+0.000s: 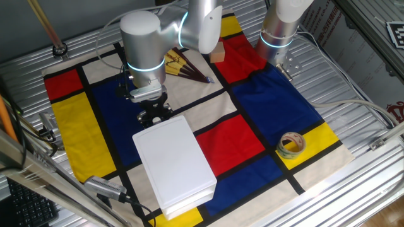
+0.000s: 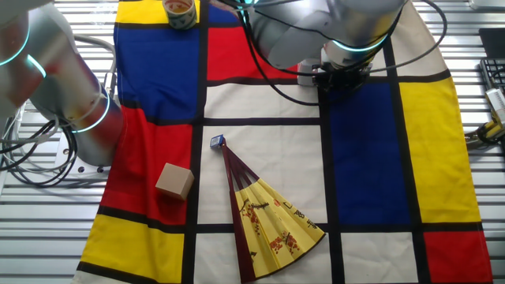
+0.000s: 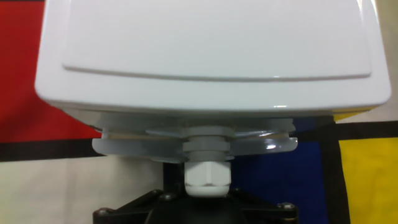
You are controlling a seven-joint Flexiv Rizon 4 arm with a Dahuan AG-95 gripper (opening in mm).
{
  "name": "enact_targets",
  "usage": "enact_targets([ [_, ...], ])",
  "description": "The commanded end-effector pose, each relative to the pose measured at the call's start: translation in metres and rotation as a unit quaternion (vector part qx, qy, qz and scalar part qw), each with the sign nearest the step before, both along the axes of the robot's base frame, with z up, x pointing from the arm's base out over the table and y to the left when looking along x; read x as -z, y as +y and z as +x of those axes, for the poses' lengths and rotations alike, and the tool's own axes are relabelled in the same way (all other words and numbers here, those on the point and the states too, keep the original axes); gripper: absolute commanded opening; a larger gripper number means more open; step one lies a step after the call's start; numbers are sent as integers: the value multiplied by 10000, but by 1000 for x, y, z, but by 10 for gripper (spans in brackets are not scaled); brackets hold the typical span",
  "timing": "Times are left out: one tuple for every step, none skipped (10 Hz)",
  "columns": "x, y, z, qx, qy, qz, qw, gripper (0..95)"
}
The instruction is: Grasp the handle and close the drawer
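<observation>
STEP: closing – we have the gripper [image 3: 205, 208] at the handle [image 3: 204, 175], fingers seemingly clamped on it | DRAWER: drawer [image 3: 194, 144] nearly shut under the box [image 1: 175, 161] | NEXT: we push straight in – short travel.

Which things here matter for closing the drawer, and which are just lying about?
For the job:
- handle, white knob just ahead of the jaws
- drawer, its rim showing under the box front
- white box
- gripper

Lying about:
- folding fan
- wooden cube
- tape roll
</observation>
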State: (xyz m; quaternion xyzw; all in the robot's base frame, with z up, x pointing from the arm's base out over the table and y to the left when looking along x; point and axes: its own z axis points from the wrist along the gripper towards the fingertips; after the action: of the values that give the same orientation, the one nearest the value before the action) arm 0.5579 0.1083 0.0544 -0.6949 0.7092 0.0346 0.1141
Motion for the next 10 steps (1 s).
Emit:
enact_targets([
  [-3, 0, -1, -15, 40, 79, 10000, 0],
  [-3, 1, -1, -1, 39, 115, 9999, 0],
  [-3, 2, -1, 22, 37, 132, 9999, 0],
  [-2, 3, -1, 42, 35, 133, 9999, 0],
  [-2, 4, -1, 48, 33, 147, 9999, 0],
  [-3, 4, -1, 51, 26, 174, 9998, 0],
  [-3, 4, -1, 39, 20, 197, 9998, 0],
  [-3, 4, -1, 37, 7, 224, 9997, 0],
  [-3, 5, -1, 37, 0, 256, 9997, 0],
  [-3, 5, -1, 42, -5, 292, 9996, 0],
])
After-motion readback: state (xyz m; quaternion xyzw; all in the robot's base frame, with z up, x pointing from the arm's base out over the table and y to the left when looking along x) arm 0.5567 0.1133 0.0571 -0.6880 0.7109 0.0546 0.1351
